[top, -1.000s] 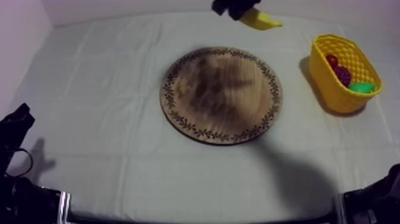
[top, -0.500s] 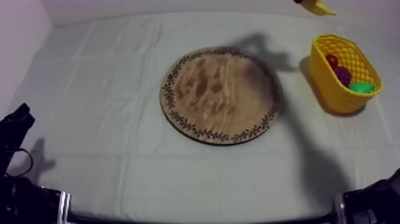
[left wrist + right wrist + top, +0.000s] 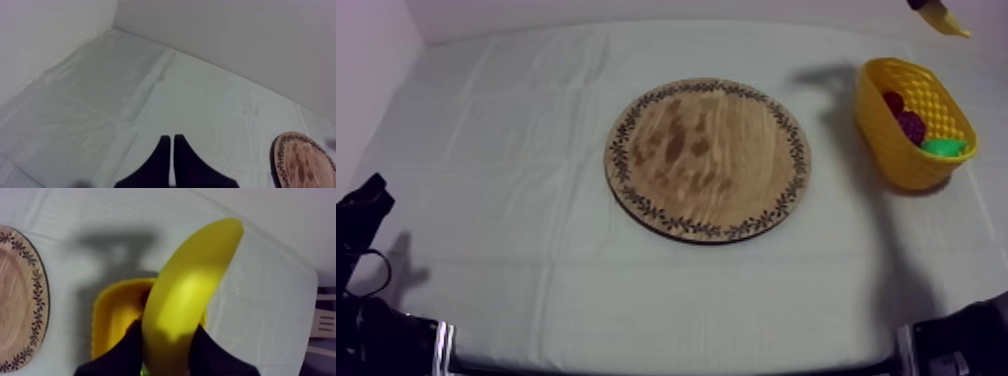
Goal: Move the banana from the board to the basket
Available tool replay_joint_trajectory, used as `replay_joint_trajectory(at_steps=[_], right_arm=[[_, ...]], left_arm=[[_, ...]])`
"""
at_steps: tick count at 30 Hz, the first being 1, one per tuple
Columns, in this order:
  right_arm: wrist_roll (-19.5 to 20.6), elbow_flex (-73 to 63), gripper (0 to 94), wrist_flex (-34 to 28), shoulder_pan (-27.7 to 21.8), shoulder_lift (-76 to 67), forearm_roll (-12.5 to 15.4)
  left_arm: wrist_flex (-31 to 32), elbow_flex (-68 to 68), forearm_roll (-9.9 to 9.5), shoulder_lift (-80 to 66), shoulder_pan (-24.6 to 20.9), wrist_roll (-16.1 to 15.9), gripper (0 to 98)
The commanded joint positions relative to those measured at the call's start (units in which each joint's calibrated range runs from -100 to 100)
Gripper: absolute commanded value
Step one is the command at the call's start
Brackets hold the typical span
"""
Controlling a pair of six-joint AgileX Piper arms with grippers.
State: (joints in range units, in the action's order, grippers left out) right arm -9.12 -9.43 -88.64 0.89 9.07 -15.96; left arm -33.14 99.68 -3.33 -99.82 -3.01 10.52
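Observation:
The yellow banana [image 3: 189, 293] is held high in the air, my right gripper [image 3: 165, 345] shut on its lower end. Beneath it, in the right wrist view, lies the yellow basket [image 3: 107, 318]. In the top view the banana's tip [image 3: 943, 17] shows above the far end of the yellow basket [image 3: 896, 150], which holds a small red fruit [image 3: 893, 100], grapes [image 3: 911, 126] and a green pear [image 3: 942, 147]. The round wooden board [image 3: 708, 158] lies bare at the table's middle. My left gripper [image 3: 172, 145] rests shut, its fingers together, over the cloth at the near left.
The board's patterned rim [image 3: 30, 283] lies left of the basket in the right wrist view, and its edge [image 3: 300, 160] shows off to the side of my left gripper. Parts of the arms [image 3: 366, 225] sit dark at the top view's lower corners. A wall runs behind the table.
My right gripper has carried the banana rightward from behind the board to above the basket's far end. Its shadow slid off the board toward the basket. The left arm has stayed still.

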Motion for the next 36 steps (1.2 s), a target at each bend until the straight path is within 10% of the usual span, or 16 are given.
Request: replay_joint_trajectory(at_steps=[1,36], right_arm=[[-0.15,0.88,13.7,0.55,-1.34,-0.75,-0.11],[1.14,29.49,14.4,12.16,-5.99,-3.58,-1.16]], left_arm=[[-0.01,-0.01,-0.01,0.0,0.01,0.01,0.1],[-0.01,-0.01,-0.01,0.0,0.01,0.01,0.1]])
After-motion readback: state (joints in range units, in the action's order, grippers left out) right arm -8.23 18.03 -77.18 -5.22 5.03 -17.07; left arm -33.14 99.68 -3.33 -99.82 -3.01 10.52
